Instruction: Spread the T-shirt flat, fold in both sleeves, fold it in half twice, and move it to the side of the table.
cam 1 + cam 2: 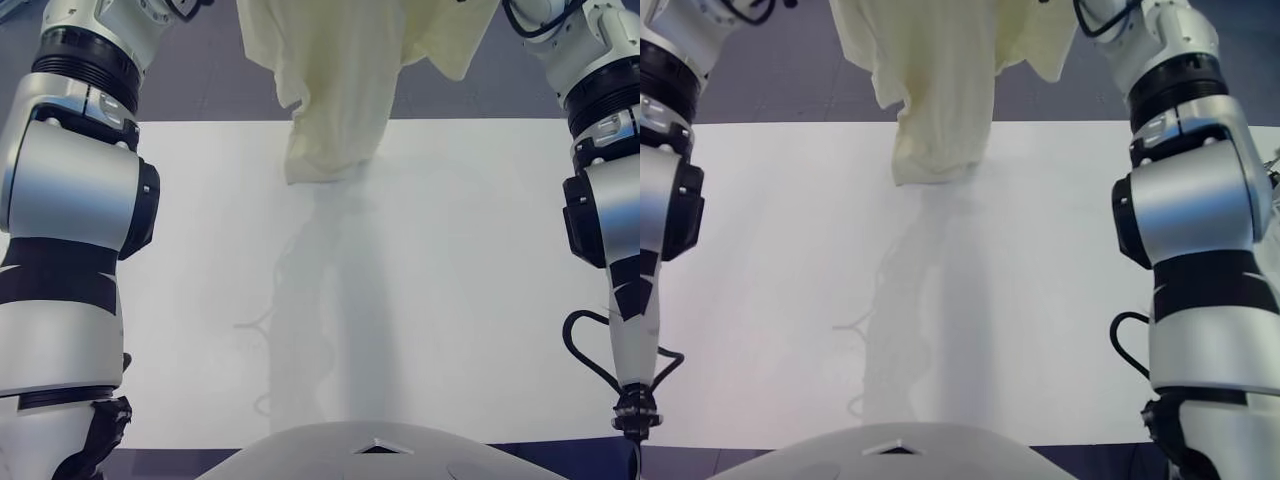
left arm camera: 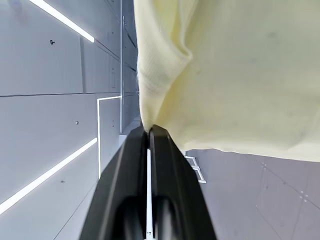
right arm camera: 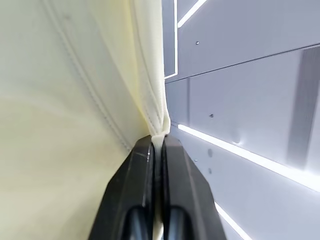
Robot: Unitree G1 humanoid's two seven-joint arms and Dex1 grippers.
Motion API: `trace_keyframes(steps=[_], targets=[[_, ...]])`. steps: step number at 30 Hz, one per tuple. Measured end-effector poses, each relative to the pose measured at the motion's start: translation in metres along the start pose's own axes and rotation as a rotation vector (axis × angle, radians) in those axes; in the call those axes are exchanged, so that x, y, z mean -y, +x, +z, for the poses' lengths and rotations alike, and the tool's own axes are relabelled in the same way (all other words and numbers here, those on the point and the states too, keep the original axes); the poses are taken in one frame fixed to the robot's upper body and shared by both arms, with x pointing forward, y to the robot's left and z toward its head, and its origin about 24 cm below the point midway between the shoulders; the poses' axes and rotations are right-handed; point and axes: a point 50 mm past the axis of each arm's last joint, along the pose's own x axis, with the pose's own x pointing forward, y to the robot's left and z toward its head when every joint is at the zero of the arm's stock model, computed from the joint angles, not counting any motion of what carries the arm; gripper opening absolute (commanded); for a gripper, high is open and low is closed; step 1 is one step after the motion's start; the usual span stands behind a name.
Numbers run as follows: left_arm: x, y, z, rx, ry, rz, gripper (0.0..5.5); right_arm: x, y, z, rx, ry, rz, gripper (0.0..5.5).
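Observation:
A pale yellow T-shirt [image 1: 340, 70] hangs bunched in the air over the far half of the white table [image 1: 450, 300], its lowest fold reaching down to about the table's far part. Both arms are raised at the sides, holding the cloth up high. My left gripper [image 2: 149, 129] is shut on an edge of the T-shirt [image 2: 230, 75], the fabric pinched between its black fingers. My right gripper [image 3: 159, 137] is shut on a seamed hem of the T-shirt [image 3: 65, 100]. A loose sleeve [image 1: 1045, 50] dangles at the right side.
The table's white surface stretches wide below the cloth, with its near edge [image 1: 200, 445] close to me. Dark floor [image 1: 200, 80] lies beyond the far edge. Grey wall panels with light strips [image 3: 250, 90] fill the background behind the grippers.

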Motion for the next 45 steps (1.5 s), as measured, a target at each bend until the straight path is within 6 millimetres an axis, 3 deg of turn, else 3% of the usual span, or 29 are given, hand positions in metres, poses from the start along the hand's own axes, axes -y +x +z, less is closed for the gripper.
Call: trace_keyframes(steps=[6, 11, 15, 19, 23, 29, 32, 35, 38, 41, 43, 45], targets=[[-0.028, 0.001, 0.01, 0.031, 0.073, 0.119, 0.05, 0.034, 0.005, 0.005, 0.026, -0.035, -0.121, 0.0], [-0.016, -0.001, 0.011, 0.088, 0.134, 0.056, 0.05, 0.034, 0.0, -0.001, 0.059, -0.057, -0.088, 0.0], [0.012, -0.01, -0.001, 0.15, 0.152, -0.041, 0.05, 0.0, -0.018, -0.009, 0.16, -0.035, 0.053, 0.0], [0.049, -0.027, -0.013, 0.244, 0.138, -0.164, 0.05, -0.045, -0.058, -0.017, 0.27, 0.044, 0.243, 0.0], [0.064, -0.048, -0.012, 0.348, 0.077, -0.187, 0.05, -0.059, -0.096, -0.018, 0.304, 0.117, 0.356, 0.0], [0.062, -0.101, -0.002, 0.522, -0.028, -0.242, 0.05, -0.014, -0.122, -0.024, 0.255, 0.392, 0.372, 0.0], [0.072, -0.138, 0.006, 0.618, -0.116, -0.429, 0.05, -0.004, -0.142, -0.024, 0.268, 0.546, 0.53, 0.0], [0.098, -0.178, 0.011, 0.665, -0.212, -0.735, 0.05, -0.024, -0.185, -0.014, 0.283, 0.67, 0.915, 0.0], [0.121, -0.198, 0.025, 0.706, -0.278, -0.887, 0.05, -0.057, -0.233, 0.002, 0.278, 0.715, 1.295, 0.0], [0.156, -0.224, 0.046, 0.763, -0.341, -1.035, 0.05, -0.103, -0.29, 0.018, 0.247, 0.658, 1.635, 0.0], [0.182, -0.245, 0.06, 0.791, -0.382, -1.131, 0.05, -0.129, -0.325, 0.021, 0.213, 0.594, 1.774, 0.0], [0.199, -0.266, 0.069, 0.797, -0.415, -1.223, 0.05, -0.136, -0.333, 0.019, 0.203, 0.543, 1.775, 0.0]])
